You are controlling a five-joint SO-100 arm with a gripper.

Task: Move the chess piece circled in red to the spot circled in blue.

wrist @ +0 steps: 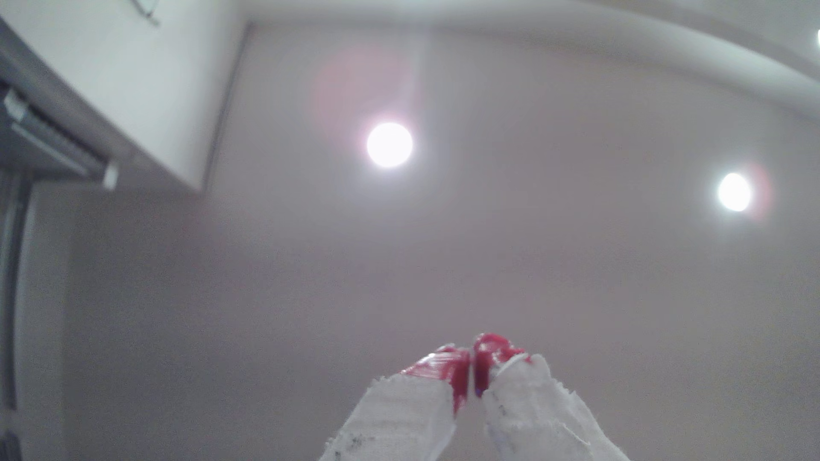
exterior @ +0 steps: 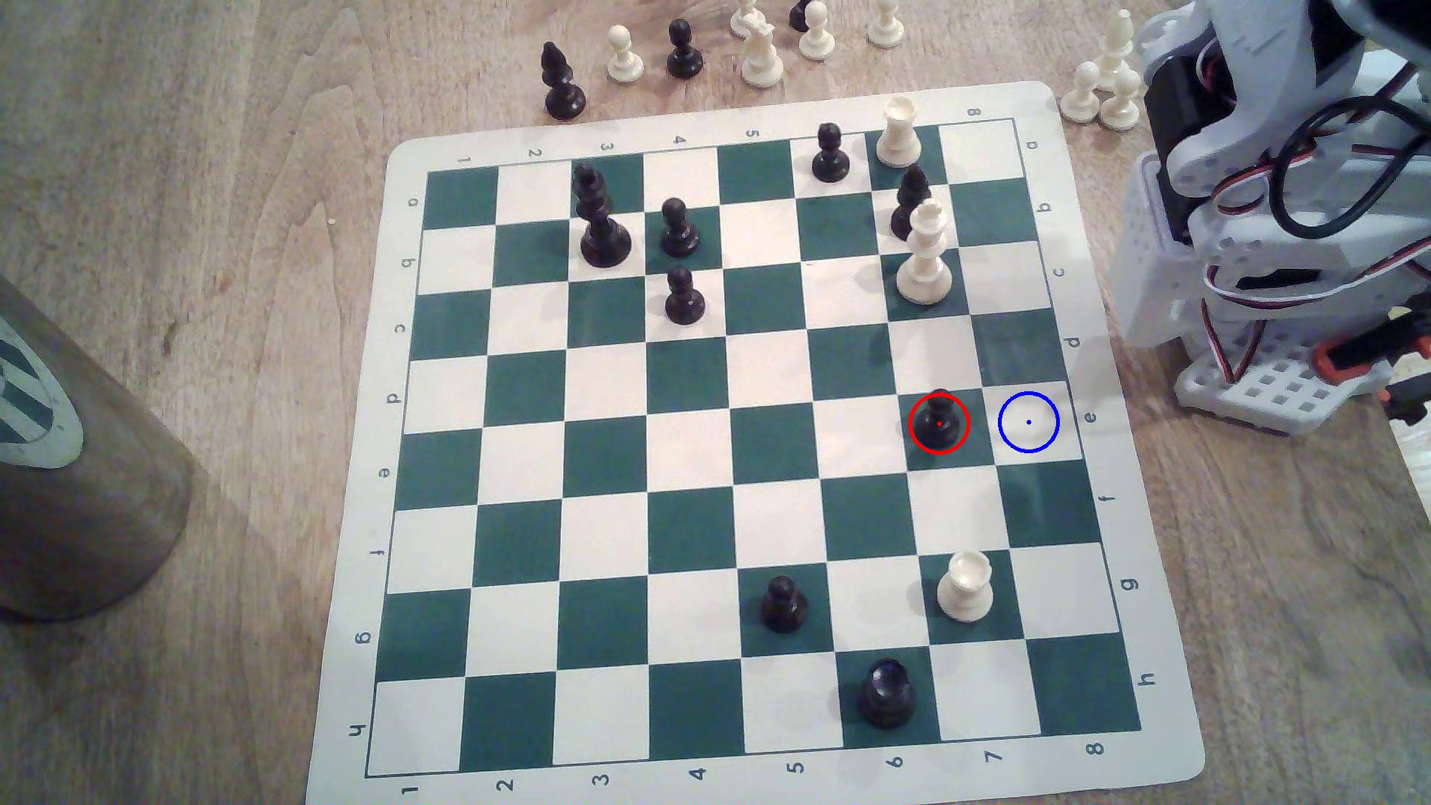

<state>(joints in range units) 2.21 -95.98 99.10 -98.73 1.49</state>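
The chess piece [exterior: 938,419], a small glossy black pawn ringed in red, stands on a green square near the board's edge at the exterior view's right. The spot [exterior: 1028,422], a cream square with a blue ring and dot, lies right beside it toward that edge and is bare. My arm is folded up off the board at the exterior view's upper right. In the wrist view my gripper [wrist: 471,354] points up at the ceiling, its red-tipped white fingers [wrist: 457,370] pressed together with nothing between them.
The green-and-cream board [exterior: 1080,495] lies on a wooden table. A white piece [exterior: 965,587] and a black rook [exterior: 887,691] stand nearer the front; a white queen [exterior: 924,255] stands behind. Captured pieces [exterior: 763,54] crowd the far edge. A cup [exterior: 70,457] stands at the left.
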